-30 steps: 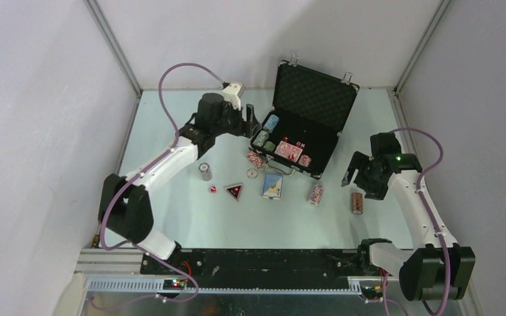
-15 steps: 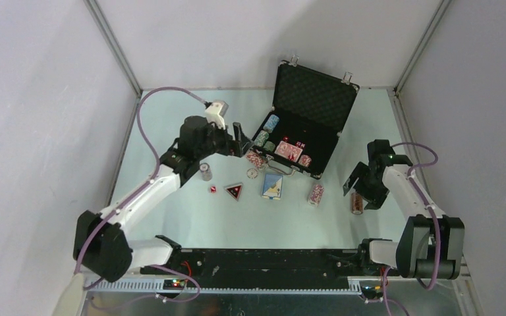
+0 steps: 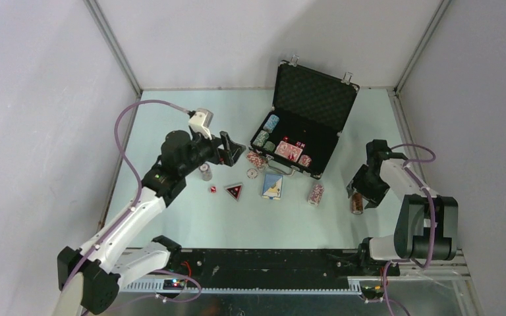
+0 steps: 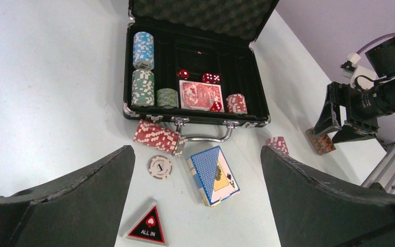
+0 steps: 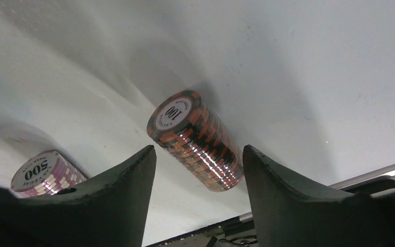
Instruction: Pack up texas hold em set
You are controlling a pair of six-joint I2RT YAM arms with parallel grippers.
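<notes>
A: Right gripper point(image 5: 199, 149)?
B: Jaws partly spread, straddling the orange-and-black chip stack point(image 5: 198, 139). The stack lies on its side, right of the briefcase point(image 3: 316, 99) and well apart from it. Bare table shows between stack and one finger, so nothing is clamped. The pink stack point(image 5: 43, 172) sits nearer the case.
A: Left gripper point(image 4: 196, 150)?
B: Spread wide, empty, hovering left of the case front.
A: Loose items before the case?
B: Black triangle point(image 4: 146, 229) first, then blue deck point(image 4: 213, 175) and white button point(image 4: 160, 166). A red-and-white stack point(image 4: 158, 137) lies on its side at the front wall, beside the handle.
A: Inside?
B: Green stack point(image 4: 143, 87) and red deck point(image 4: 200, 95) in front, blue stack point(image 4: 143, 50) behind. The lid stands open at the back.
</notes>
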